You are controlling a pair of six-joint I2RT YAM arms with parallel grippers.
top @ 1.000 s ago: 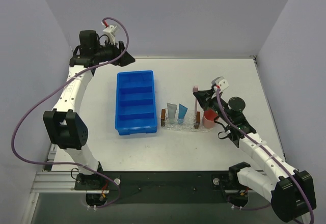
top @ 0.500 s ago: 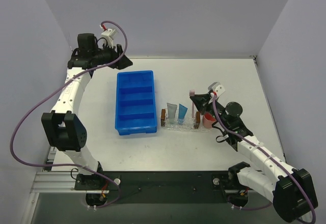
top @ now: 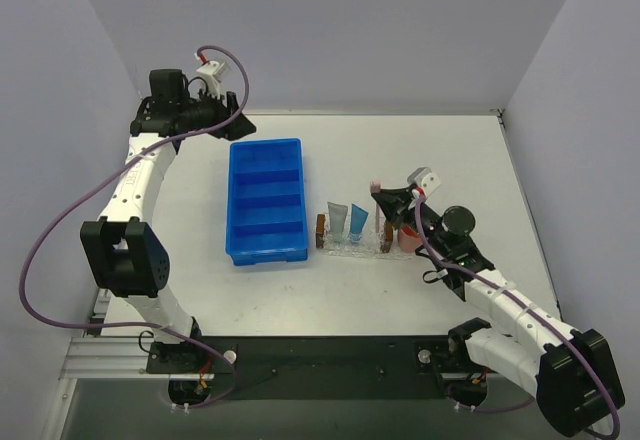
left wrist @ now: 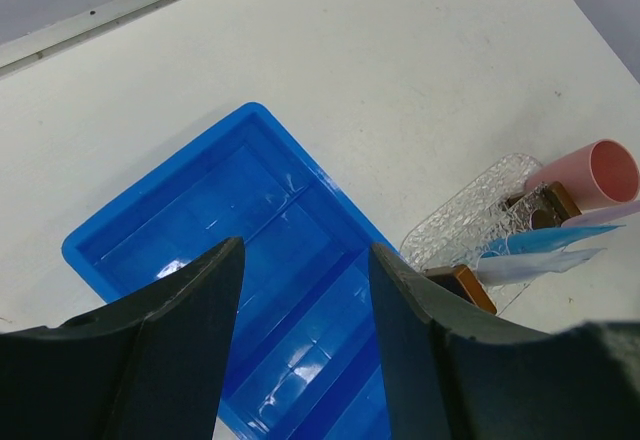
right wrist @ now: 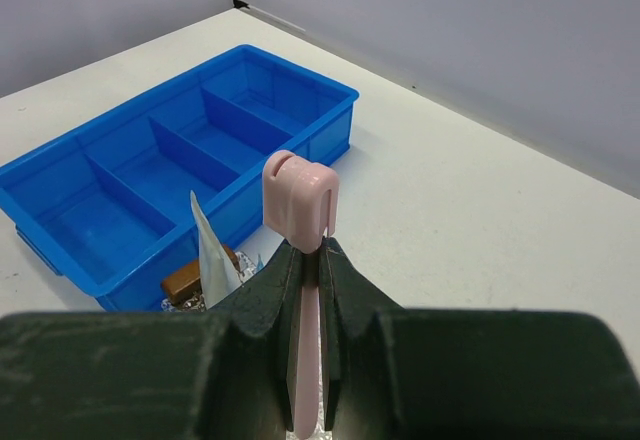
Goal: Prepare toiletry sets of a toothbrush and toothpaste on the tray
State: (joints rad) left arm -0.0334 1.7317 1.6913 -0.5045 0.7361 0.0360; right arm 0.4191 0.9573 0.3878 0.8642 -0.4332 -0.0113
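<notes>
Right gripper [right wrist: 308,260] clamps the thin pink-lilac toothbrush [right wrist: 300,195] near its head. Long axis steep, lower end at the right end of the clear glittery tray [top: 350,249], beside two small flat toothpaste tubes [top: 338,222]. Left gripper [top: 236,120] half-spread, empty, well apart.

the top view looks down from above and behind over the table [top: 430,150]. the left wrist view looks down from high, the right sits low and close; all share the blue bin [top: 265,200] and tray [left wrist: 455,215].

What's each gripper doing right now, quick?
Left gripper: open, holding nothing.
Right gripper: closed on the toothbrush.
</notes>
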